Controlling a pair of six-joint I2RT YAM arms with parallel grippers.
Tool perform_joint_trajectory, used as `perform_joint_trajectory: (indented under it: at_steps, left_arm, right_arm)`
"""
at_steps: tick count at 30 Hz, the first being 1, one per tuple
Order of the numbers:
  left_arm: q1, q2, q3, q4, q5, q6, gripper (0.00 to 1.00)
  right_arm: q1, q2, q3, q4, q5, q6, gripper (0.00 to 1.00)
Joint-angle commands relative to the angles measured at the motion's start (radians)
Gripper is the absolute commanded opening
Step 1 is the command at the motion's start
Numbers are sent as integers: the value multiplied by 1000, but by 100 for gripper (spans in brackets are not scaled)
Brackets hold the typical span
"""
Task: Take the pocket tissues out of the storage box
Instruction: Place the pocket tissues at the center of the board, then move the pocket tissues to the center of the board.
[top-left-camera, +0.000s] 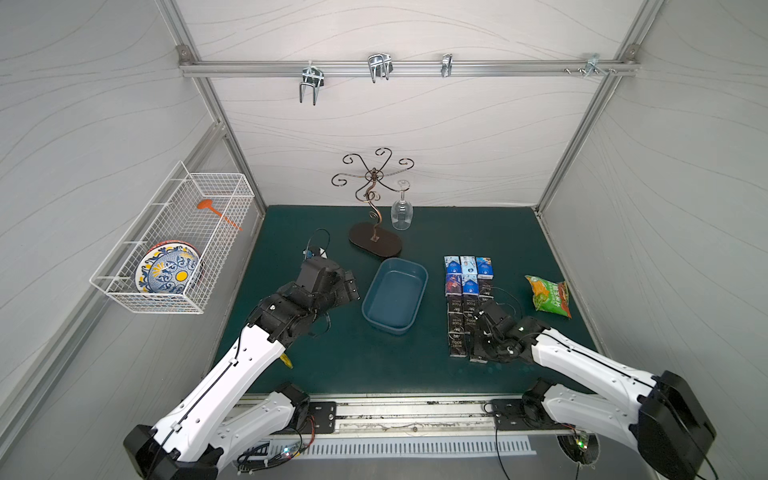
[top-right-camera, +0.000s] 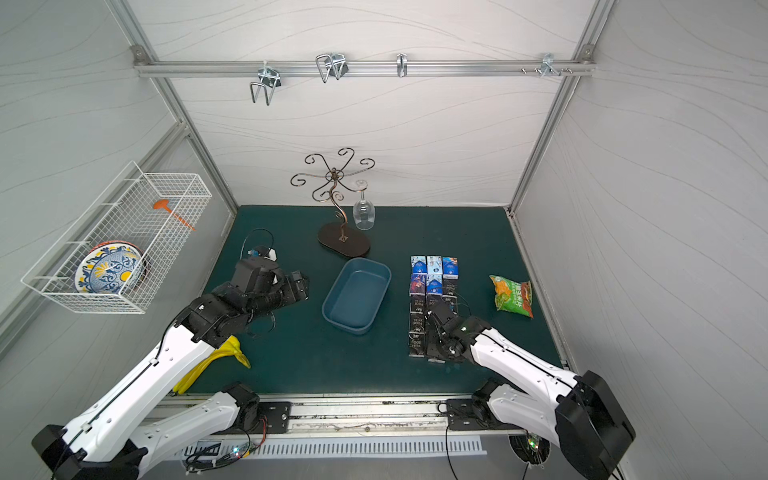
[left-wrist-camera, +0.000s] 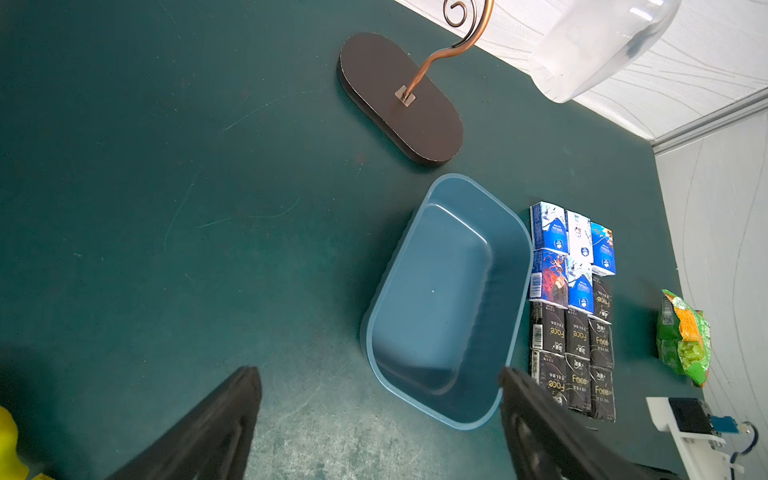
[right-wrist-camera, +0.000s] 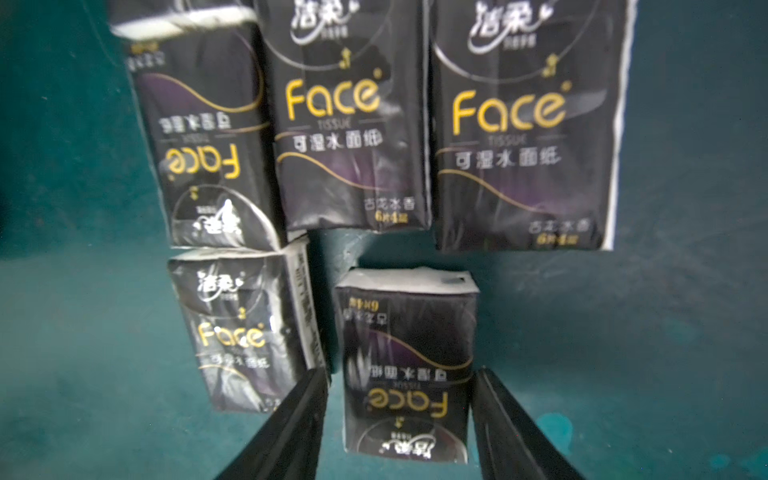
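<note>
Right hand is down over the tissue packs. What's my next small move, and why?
Probably lift the right hand straight up. Its jaws stand apart on either side of a black pack lying on the mat, and the storage box looks empty, so nothing is left to fetch.

I'm looking into a booth closed in by pale grey wall panels (top-left-camera: 415, 137) with faint wavy lines, joined at the corners by aluminium posts (top-left-camera: 212, 109). A horizontal aluminium rail (top-left-camera: 519, 65) crosses the back wall and carries several metal hooks (top-left-camera: 379, 68). A white wire basket (top-left-camera: 224, 187) hangs on the left-hand wall. The desk (top-left-camera: 332, 365) has a dark green mat, scuffed in places, with a metal track (top-left-camera: 415, 409) along its near edge. The light is even and soft
</note>
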Motion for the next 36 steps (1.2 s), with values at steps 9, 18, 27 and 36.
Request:
perform_joint_trajectory:
  at_steps: [9,18,27,36]
  left_arm:
    - [3,20,33,18,-5,11,93]
    - [3,29,33,22,-7,11,93]
    - [3,32,31,26,3,10,93]
    - [3,30,25,27,-3,14,93]
  right_arm:
    - [-15,-1,10,-51,72,42,49]
    - [-16,-55,27,-86,69,25,53]
    - [-37,-44,58,-128,97,23,55]
    - [-67,-31,-3,-57,62,16,44]
